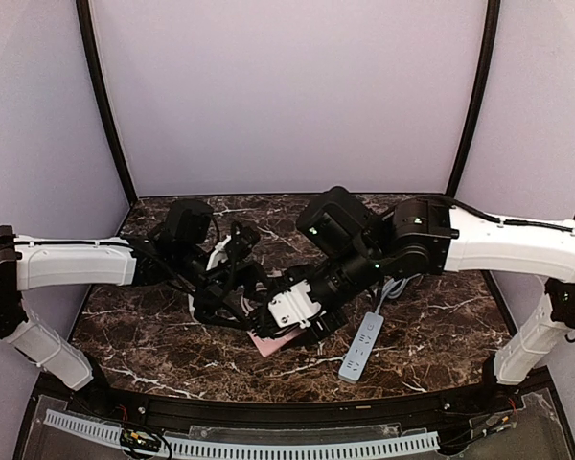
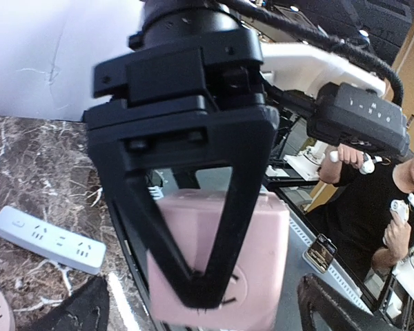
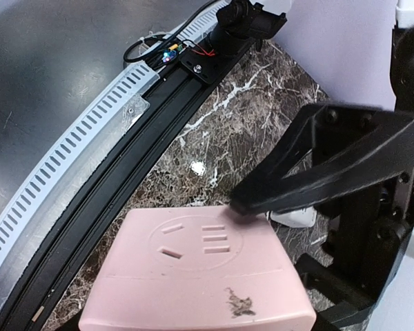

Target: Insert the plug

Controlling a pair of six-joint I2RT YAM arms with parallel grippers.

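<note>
Pink socket cube (image 3: 193, 276), probably rigid, light and slick, gripped across flat faces by right claw (image 2: 203, 286), near power strip (image 1: 361, 347); left claw (image 1: 232, 292) wide.

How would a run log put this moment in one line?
right gripper: holding pink socket cube | left gripper: alongside, grip unclear | power strip: on table

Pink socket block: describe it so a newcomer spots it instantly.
Above the dark marble table, look at the centre, left of the long pale power strip. The pink socket block is squat, not long, with a round socket face.
</note>
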